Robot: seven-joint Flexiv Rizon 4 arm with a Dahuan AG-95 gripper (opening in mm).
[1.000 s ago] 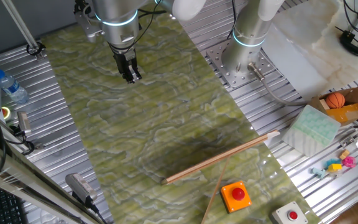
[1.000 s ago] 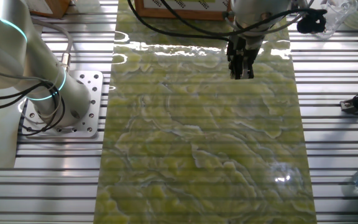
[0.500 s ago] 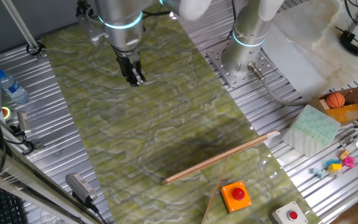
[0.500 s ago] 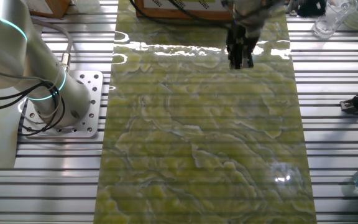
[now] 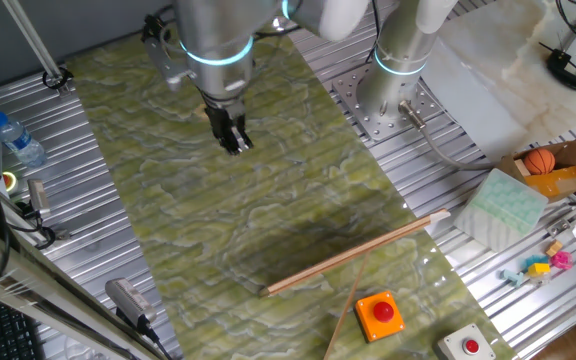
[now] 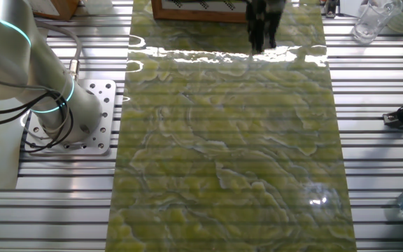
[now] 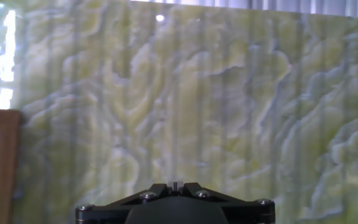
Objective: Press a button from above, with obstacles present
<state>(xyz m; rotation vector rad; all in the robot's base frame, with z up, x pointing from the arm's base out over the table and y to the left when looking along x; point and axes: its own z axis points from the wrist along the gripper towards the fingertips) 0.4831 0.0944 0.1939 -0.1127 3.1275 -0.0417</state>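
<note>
The button (image 5: 380,314), a small orange box with a round red cap, sits on the green marbled mat (image 5: 268,190) near its lower right corner. A wooden frame (image 5: 356,253), seen edge-on, stands slanted just above it. A thin stick (image 5: 344,315) runs down beside the button's left side. My gripper (image 5: 236,143) hangs over the upper middle of the mat, far from the button, and holds nothing. It shows blurred at the top of the other fixed view (image 6: 259,42). In the hand view the gripper (image 7: 176,185) is shut over bare mat. The button and stick are out of the other two views.
A white-grey box with a small red cap (image 5: 468,345) sits right of the button. A second arm's base (image 5: 398,75) stands beside the mat. A water bottle (image 5: 18,140) and boxes with toys (image 5: 543,165) lie off the mat. The wooden frame (image 7: 2,162) stands on the mat.
My gripper has moved across the mat toward the frame and the button, down and right in one fixed view and up the picture in the other. Nothing else moved.
</note>
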